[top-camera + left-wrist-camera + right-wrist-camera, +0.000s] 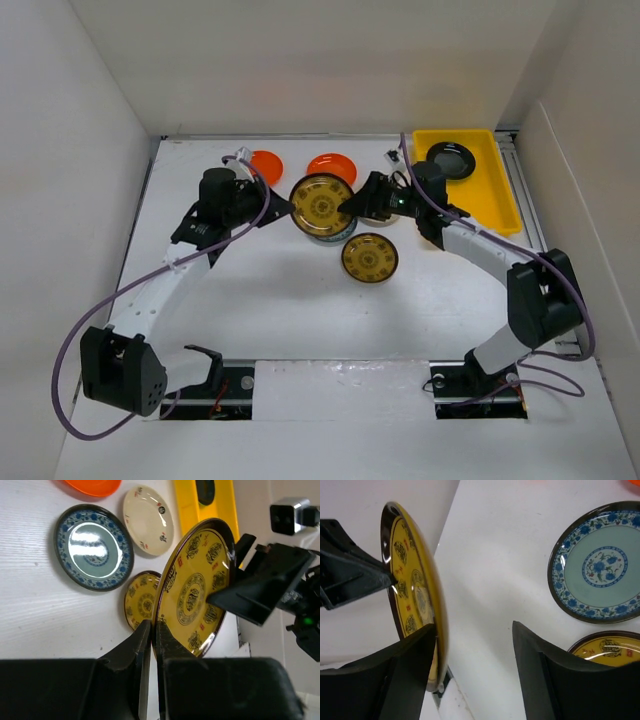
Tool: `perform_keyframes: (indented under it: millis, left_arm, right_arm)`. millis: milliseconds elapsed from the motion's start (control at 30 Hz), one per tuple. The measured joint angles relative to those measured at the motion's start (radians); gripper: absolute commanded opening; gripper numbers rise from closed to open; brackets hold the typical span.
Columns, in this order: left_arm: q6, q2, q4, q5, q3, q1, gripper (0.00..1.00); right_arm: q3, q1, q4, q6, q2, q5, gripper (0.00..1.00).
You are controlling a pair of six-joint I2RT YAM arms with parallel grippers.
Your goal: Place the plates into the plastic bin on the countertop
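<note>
Above the middle of the surface [300, 320], the L pincer [151, 630] is clamping the rim of a gold plate [322, 203], holding it roughly flat & clear of the others. The R pincer [475, 662] is standing wide apart at the opposite side of that rim. In the R wrist view the plate is sitting close against one finger [410, 675], not centred in the gap, & I can't tell whether it's touching.

This is looking like a hand-over w/ the R arm about to take the plate. The yellow bin [492, 205] is lying at the far R, well apart from the L arm, w/ a black plate [450, 158] already sitting in its far end.

To do this well, the R pincer is needing to shift sideways so the rim is sitting mid-gap. It's then needing to push deep enough past the lip before closing, since a glossy, curved rim is likely slipping out of a shallow pinch. L should be letting go only once R is fully closed. An early release is risking a drop onto the blue plate [600, 565] & second gold plate [370, 257] lying right beneath. After that, carrying it level to the bin's bare near half is looking safest.
</note>
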Motion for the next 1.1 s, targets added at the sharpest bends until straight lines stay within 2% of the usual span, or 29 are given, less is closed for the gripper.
perform_keyframes:
  millis: [33, 67, 100, 133, 167, 200, 233, 267, 400, 567, 733, 867, 1067, 1100]
  left_arm:
    - [0.004, -0.004, 0.001, 0.015, 0.000, 0.000, 0.00]
    - [0.006, -0.007, 0.002, 0.028, 0.000, 0.000, 0.00]
    - [0.011, -0.008, 0.004, 0.035, -0.002, 0.000, 0.00]
    - [0.015, -0.009, 0.006, 0.040, -0.006, 0.000, 0.00]
    - [0.020, -0.009, 0.005, 0.041, -0.013, 0.002, 0.01]
    - [0.020, -0.009, 0.011, 0.048, -0.018, 0.004, 0.46]
    - [0.025, -0.008, 0.014, 0.045, -0.018, 0.003, 0.86]
    - [0.020, -0.008, 0.016, 0.044, -0.018, 0.003, 1.00]
    - [0.008, -0.008, 0.009, -0.024, -0.019, 0.002, 1.00]
    - [0.005, 0.008, 0.041, -0.120, -0.055, 0.002, 1.00]
    - [0.003, 0.129, 0.093, -0.170, -0.092, 0.002, 1.00]
    - [-0.003, 0.212, 0.097, -0.193, -0.100, -0.012, 1.00]
    - [0.001, 0.216, 0.097, -0.210, -0.100, -0.033, 1.00]
    - [0.003, 0.212, 0.094, -0.216, -0.100, -0.033, 1.00]
  right_arm:
    - [0.000, 0.000, 0.015, 0.006, 0.003, 0.000, 0.41]
    - [0.000, 0.000, 0.030, 0.012, 0.005, -0.002, 0.28]
    - [0.000, 0.000, 0.043, 0.020, 0.006, -0.001, 0.10]
    - [0.001, 0.000, 0.058, 0.028, 0.006, 0.000, 0.00]
    - [0.001, 0.000, 0.070, 0.043, 0.006, 0.004, 0.00]
    - [0.002, -0.001, 0.074, 0.047, 0.006, 0.012, 0.00]
    - [0.002, -0.003, 0.072, 0.055, 0.006, 0.023, 0.00]
    - [0.001, -0.005, 0.074, 0.066, 0.007, 0.037, 0.00]
    - [-0.003, -0.089, 0.082, 0.142, 0.007, 0.116, 0.00]
    - [-0.003, -0.342, 0.073, 0.243, 0.021, 0.254, 0.00]
    - [0.105, -0.526, 0.043, 0.305, 0.167, 0.357, 0.00]
    - [0.194, -0.595, 0.026, 0.345, 0.309, 0.368, 0.00]
    - [0.375, -0.649, -0.069, 0.363, 0.503, 0.381, 0.00]
    - [0.398, -0.654, -0.076, 0.363, 0.525, 0.383, 0.10]
